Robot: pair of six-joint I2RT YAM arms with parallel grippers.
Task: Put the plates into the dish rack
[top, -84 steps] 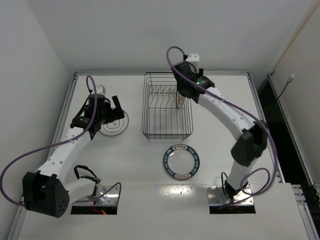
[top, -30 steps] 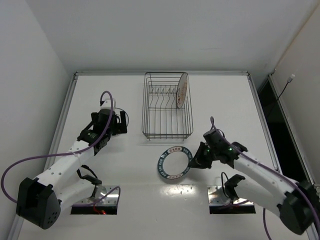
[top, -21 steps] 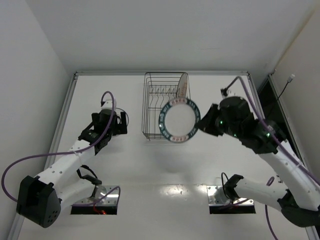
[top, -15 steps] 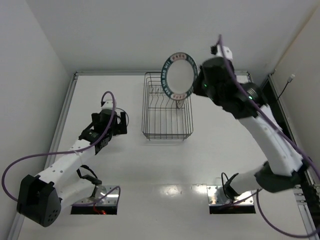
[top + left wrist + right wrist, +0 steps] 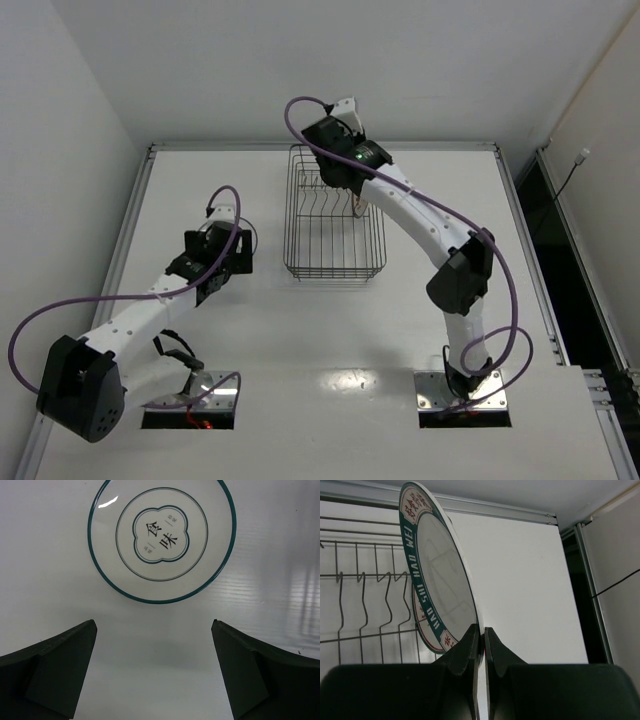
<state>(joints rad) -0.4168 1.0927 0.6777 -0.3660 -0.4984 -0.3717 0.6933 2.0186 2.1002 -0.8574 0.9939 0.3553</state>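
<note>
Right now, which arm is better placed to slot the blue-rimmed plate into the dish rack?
Right. The right fingers are shut on the blue-rimmed plate, upright at the dish rack. The left fingers hang open above a teal-rimmed plate lying flat.

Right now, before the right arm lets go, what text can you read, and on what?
"食味": centre of the teal-rimmed plate on the table; the tiny characters beside it are too small to read.
"HAO SHI HAO WEI": rim of the blue-rimmed plate in the right gripper; its red panels are unreadable.
</note>
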